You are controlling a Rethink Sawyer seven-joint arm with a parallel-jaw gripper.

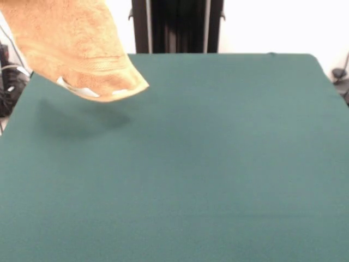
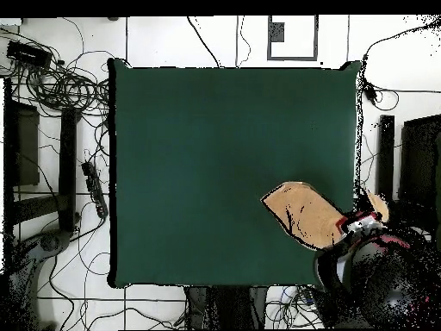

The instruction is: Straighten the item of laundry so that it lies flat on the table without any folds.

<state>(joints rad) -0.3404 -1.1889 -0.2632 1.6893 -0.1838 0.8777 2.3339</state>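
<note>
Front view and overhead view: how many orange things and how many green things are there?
Orange: 1, the towel, hanging above the table
Green: 1, the table
Total: 2

Looks like a robotics lab: a table [image 2: 232,155] draped in plain green cloth, loose cables [image 2: 60,86] tangled across a pale tiled floor [image 2: 172,39], black equipment stands [image 2: 21,142] alongside, white walls [image 1: 272,24] behind.
</note>
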